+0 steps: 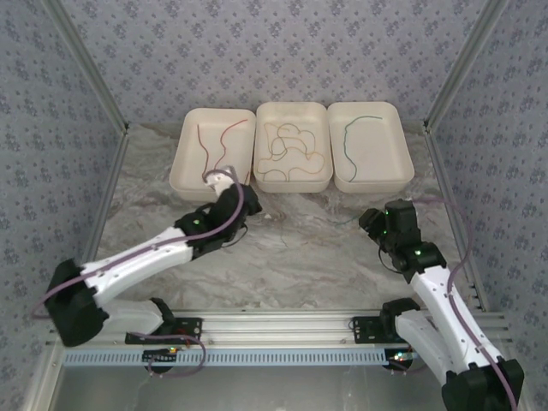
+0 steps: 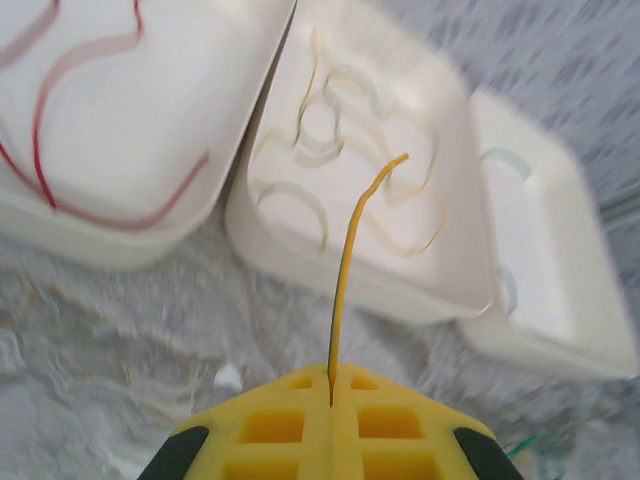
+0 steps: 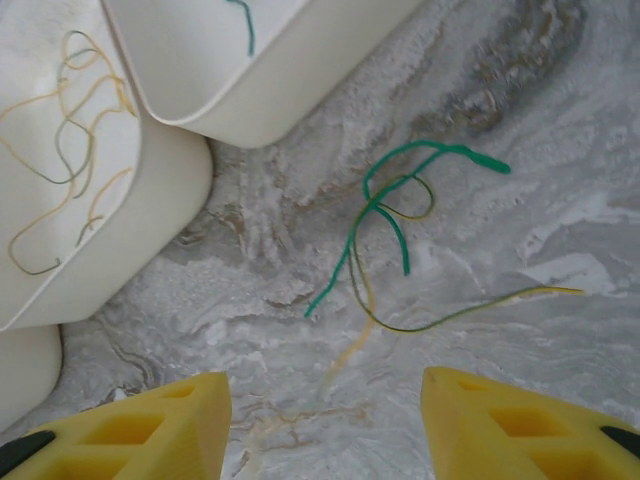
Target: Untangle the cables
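My left gripper (image 2: 331, 392) is shut on a yellow cable (image 2: 346, 262), which stands up from the closed jaws toward the middle tray (image 2: 300, 262). In the top view the left gripper (image 1: 221, 181) hangs at the near rim between the left and middle trays. My right gripper (image 3: 325, 420) is open well above the marble table. A green cable (image 3: 372, 205) lies ahead of it, crossed by a thin yellow-green cable (image 3: 440, 318); neither touches its fingers. The top view shows the right gripper (image 1: 378, 220) in front of the right tray.
Three white trays stand in a row at the back. The left tray (image 1: 181, 181) holds red cables (image 1: 204, 147), the middle tray (image 1: 291, 186) several yellow ones (image 1: 289, 152), and the right tray (image 1: 402, 164) a green one (image 1: 349, 139). Patterned walls close in the table.
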Tool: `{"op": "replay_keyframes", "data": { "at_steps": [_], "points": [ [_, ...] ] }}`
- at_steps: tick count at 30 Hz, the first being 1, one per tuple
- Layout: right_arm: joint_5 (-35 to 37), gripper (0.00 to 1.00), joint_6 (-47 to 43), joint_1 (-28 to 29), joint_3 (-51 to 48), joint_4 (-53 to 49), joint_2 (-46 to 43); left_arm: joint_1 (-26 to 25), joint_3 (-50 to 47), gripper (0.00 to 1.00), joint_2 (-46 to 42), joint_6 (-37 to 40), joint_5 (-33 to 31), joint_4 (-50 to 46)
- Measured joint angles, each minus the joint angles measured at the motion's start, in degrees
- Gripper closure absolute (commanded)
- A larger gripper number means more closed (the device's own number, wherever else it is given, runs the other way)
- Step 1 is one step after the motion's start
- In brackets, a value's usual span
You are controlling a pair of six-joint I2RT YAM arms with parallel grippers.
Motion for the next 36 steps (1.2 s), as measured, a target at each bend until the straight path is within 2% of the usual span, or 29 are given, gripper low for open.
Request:
{"op": "replay_keyframes", "data": {
  "at_steps": [8, 13, 17, 20, 23, 26, 32, 36],
  "points": [
    [-3.96, 0.47, 11.15, -3.23, -9.07, 4.74, 3.48, 4.24, 2.64, 1.00, -13.90, 4.85, -1.55, -5.03],
    [-4.09, 0.45, 13.20, -4.70, -8.31, 8.52, 7.69, 5.84, 1.79, 1.00, -19.56, 5.60, -1.51, -7.93],
    [-5.64, 0.44, 13.22, -7.96, -5.92, 13.62, 15.30, 6.51, 0.66, 1.00, -22.23, 5.57, -1.49, -9.55],
    [-8.35, 0.44, 15.10, -8.28, -5.44, 18.62, 20.87, 6.51, -0.46, 1.00, -22.62, 5.55, -1.27, -10.40],
    [-9.49, 0.45, 17.62, -5.51, -5.51, 21.94, 22.80, 6.51, -1.88, 1.00, -22.62, 5.55, -1.11, -10.97],
    [-7.52, 0.47, 15.89, -0.33, -3.28, 20.83, 22.38, 6.54, -2.21, 1.00, -22.64, 5.64, -1.05, -12.02],
    [0.09, 0.49, 0.83, 10.69, 9.22, 13.35, 25.83, 8.79, -2.21, 1.00, -23.26, 6.69, -0.15, -13.42],
    [1.44, 0.50, -9.03, 14.01, 9.73, 9.62, 29.24, 11.08, -2.21, 1.00, -23.32, 7.30, 1.62, -14.32]
  ]
}}
